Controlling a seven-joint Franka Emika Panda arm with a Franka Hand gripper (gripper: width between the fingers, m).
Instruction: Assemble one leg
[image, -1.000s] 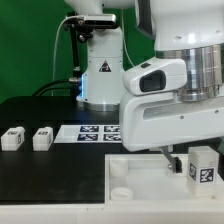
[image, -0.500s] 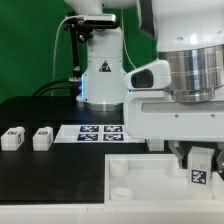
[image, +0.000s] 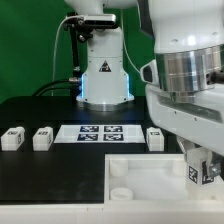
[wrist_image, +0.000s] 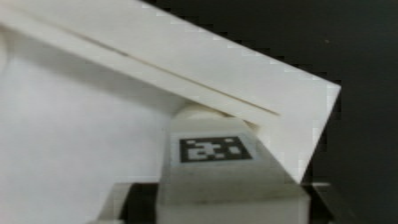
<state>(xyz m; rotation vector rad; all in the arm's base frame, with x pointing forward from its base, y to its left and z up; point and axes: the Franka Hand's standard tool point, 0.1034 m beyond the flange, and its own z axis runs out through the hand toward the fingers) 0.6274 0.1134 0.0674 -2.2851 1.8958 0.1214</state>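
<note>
My gripper (image: 200, 160) is shut on a leg (image: 201, 172), a small white block with a black-and-white tag. It holds the leg at the right part of the large white panel (image: 135, 165), standing in the panel's corner. In the wrist view the leg (wrist_image: 217, 150) sits between my gripper's (wrist_image: 222, 202) jaws, by a corner of the panel (wrist_image: 107, 100). Three more legs lie on the black table: two at the exterior view's left (image: 12, 138) (image: 42, 138) and one right of the marker board (image: 154, 138).
The marker board (image: 98, 132) lies flat behind the panel. The robot base (image: 103, 75) stands at the back centre. The panel has a round hole near its front-left corner (image: 120, 190). My arm's large body fills the exterior view's right.
My gripper has turned and shut on the leg. This uncovers the leg lying right of the marker board.
</note>
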